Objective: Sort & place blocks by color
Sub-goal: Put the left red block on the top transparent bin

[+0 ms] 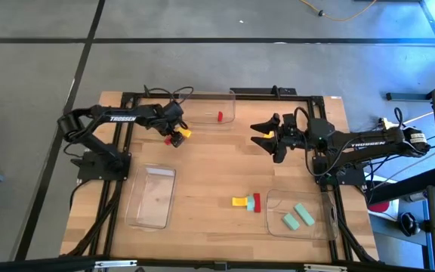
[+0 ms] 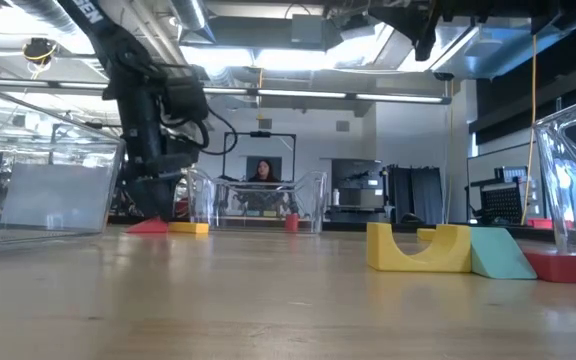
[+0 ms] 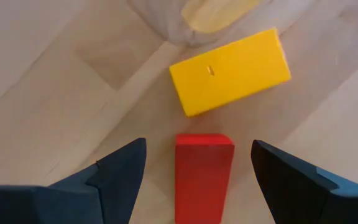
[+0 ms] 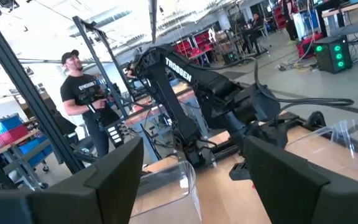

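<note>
Nearest: red block (image 3: 202,177) on the bench (image 1: 202,174), between the spread fingers of the left hand (image 3: 197,171); a yellow block (image 3: 230,71) lies just beyond it.
Left hand: open, low over the red block, nothing gripped.
Right hand (image 1: 266,136): raised above the bench, open, empty.
Done: two mint blocks (image 1: 298,215) in the near right tray (image 1: 270,227); one red block (image 1: 220,116) in the far tray (image 1: 229,97).
Left: a yellow-and-red cluster (image 1: 246,202) loose mid-bench; the near left tray (image 1: 151,198) looks empty.
</note>
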Robot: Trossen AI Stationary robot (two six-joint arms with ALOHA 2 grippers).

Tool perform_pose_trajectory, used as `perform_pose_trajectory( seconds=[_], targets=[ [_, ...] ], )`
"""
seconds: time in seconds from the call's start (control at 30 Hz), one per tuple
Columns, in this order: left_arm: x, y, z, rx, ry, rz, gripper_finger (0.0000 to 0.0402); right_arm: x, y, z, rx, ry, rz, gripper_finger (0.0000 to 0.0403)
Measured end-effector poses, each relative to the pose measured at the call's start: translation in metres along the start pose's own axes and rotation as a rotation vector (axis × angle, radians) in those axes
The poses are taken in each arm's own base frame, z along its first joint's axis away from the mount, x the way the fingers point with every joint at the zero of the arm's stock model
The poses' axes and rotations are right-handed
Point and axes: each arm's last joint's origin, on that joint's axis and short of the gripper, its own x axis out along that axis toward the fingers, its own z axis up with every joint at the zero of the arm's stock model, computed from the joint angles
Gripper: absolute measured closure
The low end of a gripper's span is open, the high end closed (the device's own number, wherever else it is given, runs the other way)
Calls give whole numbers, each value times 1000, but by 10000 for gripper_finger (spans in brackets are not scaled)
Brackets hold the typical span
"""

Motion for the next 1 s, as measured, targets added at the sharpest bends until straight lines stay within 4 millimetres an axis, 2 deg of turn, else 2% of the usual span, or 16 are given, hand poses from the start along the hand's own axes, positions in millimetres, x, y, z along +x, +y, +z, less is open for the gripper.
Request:
perform_pose_trajectory(
  seconds=[0.2, 0.33, 0.57, 0.73, 1.0],
  targets=[
    [13, 1, 0, 16, 37, -10, 119, 0, 0, 0, 0, -2, 0, 124],
    [14, 1, 0, 23, 42, -3, 130, 0, 0, 0, 0, -12, -20, 124],
    [4, 1, -5, 23, 70, -22, 186, 0, -1, 0, -1, -12, -21, 124],
    [-3, 2, -14, 23, 137, -18, 192, 0, -1, 0, -2, -11, -22, 124],
    [-2, -1, -7, 6, 63, -34, 192, 0, -1, 0, -1, -11, -22, 124]
  ],
)
